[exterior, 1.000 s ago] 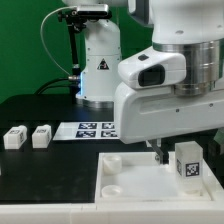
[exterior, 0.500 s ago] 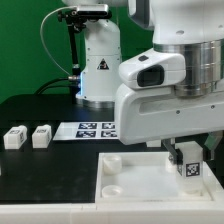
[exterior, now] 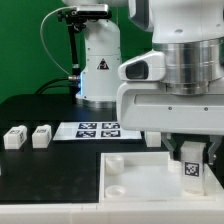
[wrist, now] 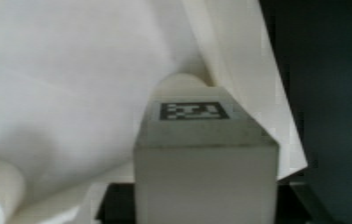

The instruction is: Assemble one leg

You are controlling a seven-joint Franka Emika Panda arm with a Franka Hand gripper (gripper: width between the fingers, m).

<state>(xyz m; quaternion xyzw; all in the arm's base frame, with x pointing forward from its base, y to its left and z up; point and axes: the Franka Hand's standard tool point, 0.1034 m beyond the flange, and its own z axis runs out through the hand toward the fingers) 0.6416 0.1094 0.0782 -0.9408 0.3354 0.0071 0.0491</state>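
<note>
— Where's the leg (exterior: 192, 168) now?

— In the fingers (exterior: 176, 150). They're clamped on its sides. It stands upright, tag facing us, at the tray (exterior: 140, 178) corner on the exterior view's right.

— Is it seated?

— I can't tell. The base shows in the tray corner, but the wrist view shows only the tagged top against the tray wall. I can't see a socket under it either.

— So what makes this step go well?

— I'd say staying plumb. It should turn the leg in the corner socket, as round as the socket (exterior: 113, 186) across the tray, to screw it in. A tilt would likely catch the thread and jam.

— And the grip?

— Firm while it turns the leg. The leg stands by itself when let go.

— Anything in the way?

— No. The two spare legs (exterior: 27, 136) sit well apart on the tabletop (exterior: 40, 110), left of the marker board (exterior: 95, 129).
</note>
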